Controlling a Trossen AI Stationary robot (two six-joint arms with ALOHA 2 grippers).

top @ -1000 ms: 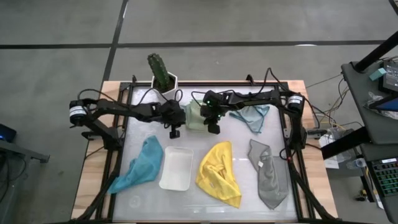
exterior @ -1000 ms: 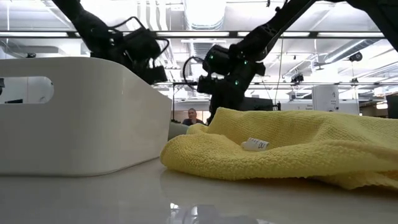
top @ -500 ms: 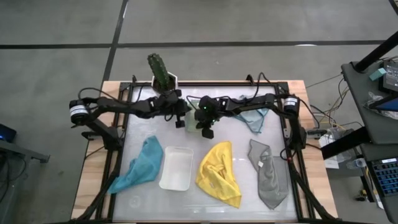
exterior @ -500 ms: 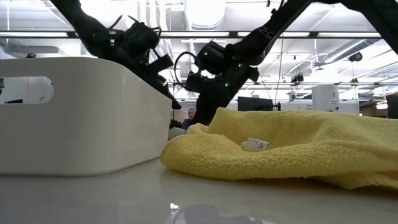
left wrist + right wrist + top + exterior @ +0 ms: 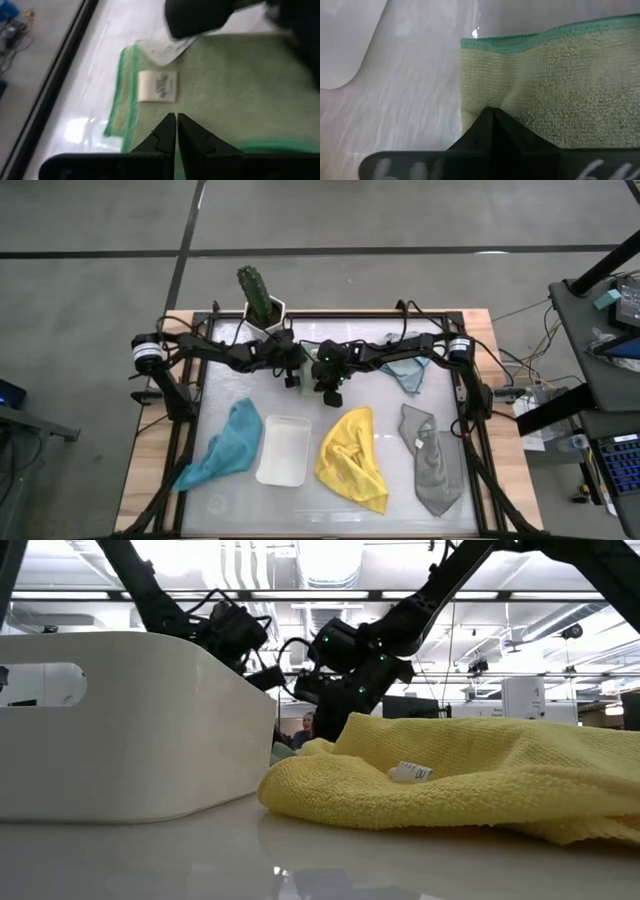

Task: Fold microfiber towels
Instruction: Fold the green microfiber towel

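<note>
The pale green towel has a darker green stitched edge and a white label. The teal towel, yellow towel, grey towel and light blue towel are plain. The tray is white; the worktop is glossy white.

left gripper moved nearer right gripper, pale green towel now partly covered

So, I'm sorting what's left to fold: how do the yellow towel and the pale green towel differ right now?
The yellow towel lies crumpled and untouched near the table's front; the pale green towel lies flat farther back. Both shut end effectors, left and right, are at the green one, none at the yellow. Both are soft towels with sewn-on labels.
</note>
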